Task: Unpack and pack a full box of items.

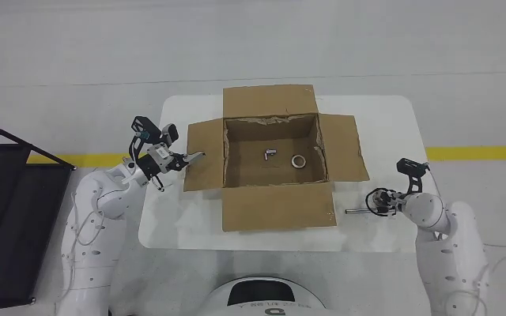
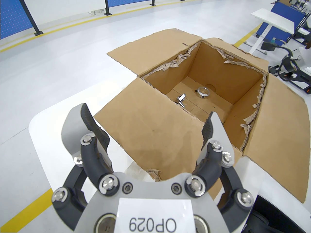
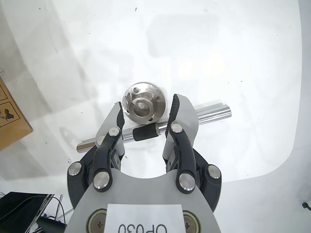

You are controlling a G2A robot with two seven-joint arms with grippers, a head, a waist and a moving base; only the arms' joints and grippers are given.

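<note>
An open cardboard box (image 1: 273, 201) stands mid-table with all flaps folded out. On its floor lie a small metal bracket (image 1: 270, 153) (image 2: 181, 99) and a metal ring (image 1: 299, 161) (image 2: 203, 92). My left gripper (image 1: 186, 160) (image 2: 148, 120) hovers open over the box's left flap, holding nothing. To the right of the box, my right gripper (image 1: 378, 201) (image 3: 147, 107) is low over the table, closing on a round metal flange (image 3: 144, 106). A steel rod (image 1: 356, 211) (image 3: 211, 112) with a black sleeve lies on the table just under it.
The white table (image 1: 379, 118) has bare room to the right of and behind the box. The box's torn inner edges (image 2: 179, 59) stick inward. A black frame (image 1: 24, 213) stands on the floor off the table's left side.
</note>
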